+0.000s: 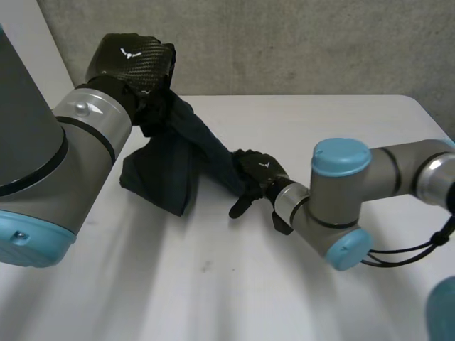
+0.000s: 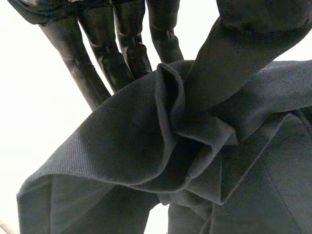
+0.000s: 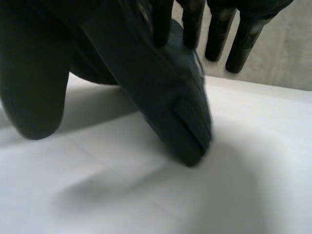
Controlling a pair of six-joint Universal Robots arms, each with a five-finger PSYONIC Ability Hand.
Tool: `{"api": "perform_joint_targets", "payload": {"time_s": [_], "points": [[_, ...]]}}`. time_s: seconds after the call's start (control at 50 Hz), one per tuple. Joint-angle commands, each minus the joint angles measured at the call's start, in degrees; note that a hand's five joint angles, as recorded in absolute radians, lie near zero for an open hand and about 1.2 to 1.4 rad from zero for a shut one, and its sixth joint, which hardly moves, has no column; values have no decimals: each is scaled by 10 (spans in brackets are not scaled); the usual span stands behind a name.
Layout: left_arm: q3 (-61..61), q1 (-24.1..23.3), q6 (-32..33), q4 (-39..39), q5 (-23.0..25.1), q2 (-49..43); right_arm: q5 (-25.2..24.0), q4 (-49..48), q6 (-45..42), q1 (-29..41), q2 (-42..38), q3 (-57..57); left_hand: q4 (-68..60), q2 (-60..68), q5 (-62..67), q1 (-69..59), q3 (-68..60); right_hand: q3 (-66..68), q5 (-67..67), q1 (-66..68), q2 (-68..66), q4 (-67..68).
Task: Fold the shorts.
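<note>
The dark shorts hang bunched from my left hand, which is raised over the table's back left. Their lower part hangs above the white table. In the left wrist view my left hand pinches a gathered fold of the shorts between its fingers and thumb. A stretched strip of cloth runs down to my right hand, low near the table's middle. Its fingers are straight, and the shorts' end lies under them, tip touching the table.
A grey wall stands right behind the table's far edge. My right arm lies low across the table's right side. My left arm stands large over the near left.
</note>
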State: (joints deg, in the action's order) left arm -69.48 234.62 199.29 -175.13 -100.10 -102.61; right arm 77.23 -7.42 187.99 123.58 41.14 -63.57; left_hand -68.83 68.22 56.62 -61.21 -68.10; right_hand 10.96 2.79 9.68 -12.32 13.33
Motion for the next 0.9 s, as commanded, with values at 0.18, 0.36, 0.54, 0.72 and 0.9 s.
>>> {"api": "perform_joint_targets", "payload": {"time_s": [0.18,0.36,0.54,0.72,0.9], "points": [[-8,14,2,51,3,40,108,-24,-226,-40,178,-19,-112,118,134,-188,-119,690,672,703,-677,667],[1,57,5,166,8,94,68,131,-466,-63,365,-32,-112,118,134,-188,-119,690,672,703,-677,667],[2,54,4,256,14,201,58,334,-492,-71,486,34,-112,118,134,-188,-119,690,672,703,-677,667],[9,58,-5,250,33,243,66,364,-479,-72,504,35,-112,118,134,-188,-119,690,672,703,-677,667],[-3,60,-12,198,33,102,67,362,-475,-78,387,20,-112,118,134,-188,-119,690,672,703,-677,667]]}}
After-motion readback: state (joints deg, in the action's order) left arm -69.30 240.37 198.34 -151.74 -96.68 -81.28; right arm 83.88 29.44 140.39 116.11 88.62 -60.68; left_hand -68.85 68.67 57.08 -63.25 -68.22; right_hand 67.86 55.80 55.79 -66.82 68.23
